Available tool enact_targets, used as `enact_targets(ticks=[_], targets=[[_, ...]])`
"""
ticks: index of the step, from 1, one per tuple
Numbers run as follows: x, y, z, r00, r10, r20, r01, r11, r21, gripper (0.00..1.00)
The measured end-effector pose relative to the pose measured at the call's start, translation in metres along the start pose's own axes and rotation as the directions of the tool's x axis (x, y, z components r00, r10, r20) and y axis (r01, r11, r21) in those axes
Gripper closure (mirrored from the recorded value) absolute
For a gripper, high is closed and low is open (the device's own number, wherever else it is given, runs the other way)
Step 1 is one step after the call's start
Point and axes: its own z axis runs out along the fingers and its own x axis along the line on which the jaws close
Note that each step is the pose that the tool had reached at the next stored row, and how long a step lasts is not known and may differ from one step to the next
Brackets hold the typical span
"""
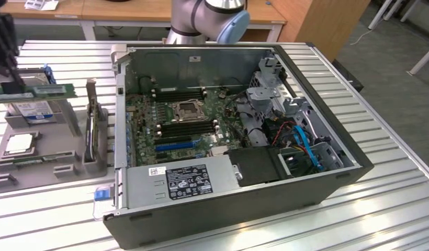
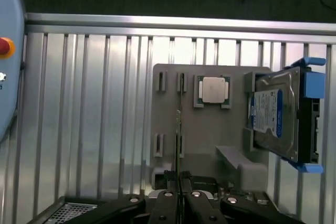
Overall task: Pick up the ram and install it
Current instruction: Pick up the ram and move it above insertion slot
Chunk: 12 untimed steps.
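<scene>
Wrist view looks down past the black two-fingered gripper, whose jaws are pinched narrow on the ram, a long, thin green circuit-board stick seen here edge-on as a fine line. The stick hangs over the flat grey slotted holder plate, in line with one pair of its small upright slots. In the exterior view it hangs raised at that view's far left, in front of the hard drive and well apart from the open dark-grey computer case.

By the look of it the stick is light and stiff but fragile: a thin board that would likely crack if bent or twisted. Its contact edge and chips are best left alone. The sound hold is the one shown, flat pads on the two faces near the top edge and about mid-length, so it hangs level.

Counted:
- One ram in the grip. A narrow greenish strip low on the plate may be a second, though I cannot tell.
- One silver hard drive with a blue label, standing in blue brackets.
- One small square silver processor chip.
- One holder plate, one case and one green motherboard, all on one ribbed metal table
</scene>
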Motion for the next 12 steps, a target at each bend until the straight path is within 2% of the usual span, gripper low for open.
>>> enact_targets(ticks=[12], targets=[[0.002, -0.0545, -0.0023, 1.0000, 0.000, 0.0002, 0.000, 0.9999, -0.0101, 0.88]])
